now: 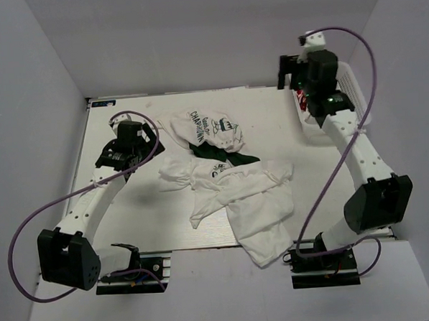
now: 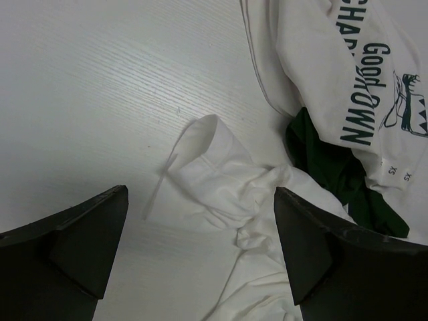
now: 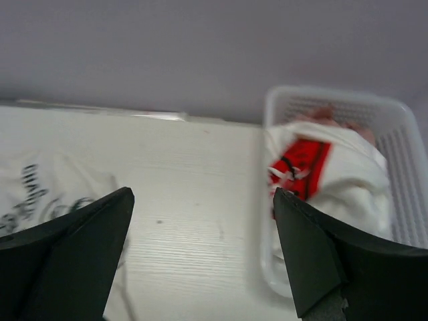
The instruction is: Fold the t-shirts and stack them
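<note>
Red-patch shirt (image 3: 304, 164) (in its basket (image 3: 408, 174)) lies beyond right gripper (image 3: 202, 200), jaws spread.

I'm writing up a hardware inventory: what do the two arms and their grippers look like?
Both the left arm and right arm have white links with bulky black joint housings, each trailed by a looping purple cable. The left gripper and right gripper have matte black wedge-shaped fingers.

The white t-shirt (image 2: 314, 60) toward the far edge of the table (image 2: 100, 100) carries dark green print reading "Good" and, broken by a fold, "CHAR…OWN".
</note>
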Motion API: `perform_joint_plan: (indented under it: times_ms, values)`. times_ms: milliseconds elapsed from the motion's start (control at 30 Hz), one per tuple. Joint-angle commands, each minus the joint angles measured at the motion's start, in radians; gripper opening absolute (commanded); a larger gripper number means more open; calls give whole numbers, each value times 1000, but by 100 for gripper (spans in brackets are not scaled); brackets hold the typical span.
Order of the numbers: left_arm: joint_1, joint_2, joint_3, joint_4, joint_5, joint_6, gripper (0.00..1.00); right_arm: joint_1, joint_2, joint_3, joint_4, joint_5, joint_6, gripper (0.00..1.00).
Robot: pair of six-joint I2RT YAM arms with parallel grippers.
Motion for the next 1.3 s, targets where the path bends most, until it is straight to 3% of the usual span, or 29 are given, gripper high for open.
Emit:
perform_joint_plan:
  times_ms: [0, 133, 267, 433, 667, 767, 800, 833, 933, 967, 1067, 1133, 1267]
  values:
    - [-9, -77, -19, 9, 34, 16, 100, 150, 41, -33, -73, -15, -95, 90]
    - [-9, -140, -74, 0, 43, -12, 100, 284, 223, 122, -161, -126, -63, 90]
    - [-9, -202, -98, -22, 31, -35, 100, 426, 421, 270, -202, -51, -77, 90]
    - [-9, -262, -120, -53, -54, -101, 100, 460, 705, 507, -267, 46, -10, 90]
    - [-9, -289, -141, -33, -78, -110, 100, 468, 846, 496, -242, -12, 35, 88]
    - [-9, -265, -141, -33, -78, -110, 100, 483, 837, 467, -215, -20, 15, 51]
    - [-9, -250, -141, -33, -78, -110, 100, 486, 817, 479, -206, -5, 9, 18]
    - [-9, -236, -141, -33, -78, -110, 100, 489, 806, 479, -205, -5, 9, 4]
    - [-9, -225, -141, -42, -87, -121, 100, 485, 730, 510, -173, 50, 7, 0]
    - [0, -216, -141, -42, -87, -135, 100, 482, 629, 501, -150, 64, 7, 0]
    - [0, -203, -141, -51, -77, -135, 100, 465, 451, 418, 23, 137, 7, 0]
    - [0, -194, -130, -51, -77, -135, 100, 436, 394, 415, 90, 89, 26, 0]
    - [0, -185, -130, -33, -77, -135, 100, 374, 351, 658, -17, 30, 43, 0]
